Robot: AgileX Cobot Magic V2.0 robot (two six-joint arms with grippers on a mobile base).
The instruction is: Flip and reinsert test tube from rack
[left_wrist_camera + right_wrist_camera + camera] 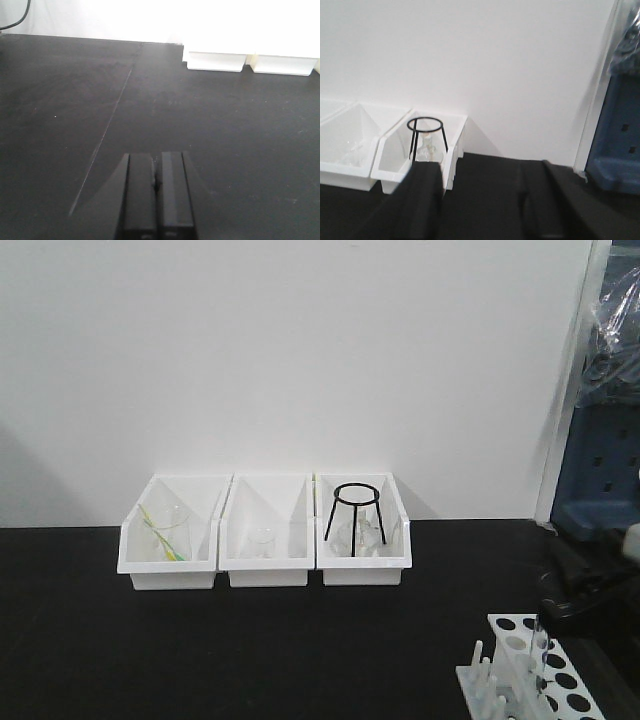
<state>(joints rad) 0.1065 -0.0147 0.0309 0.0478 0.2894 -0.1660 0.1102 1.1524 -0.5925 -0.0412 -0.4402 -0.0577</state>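
White wall fills the background, and below it stretches the black desk (250,650). Against the wall at the far side sit three white bins (265,532) in a row, touching side to side: the left one holds a clear beaker (168,537) with a yellow-green stick, the middle one a smaller glass beaker (262,542), the right one a black wire tripod stand (355,518) over more glassware. Far right, a blue cabinet (600,475) stands past the desk edge. Down in the near right corner is the rack (545,670), white, holes on top, pegs along its left side, and the test tube (541,650) stands upright in it, hard to make out. Left gripper (157,187) hovers over bare desk, jaws pressed together, holding nothing. Right gripper (482,200) faces the right bin, jaws partly open, empty.
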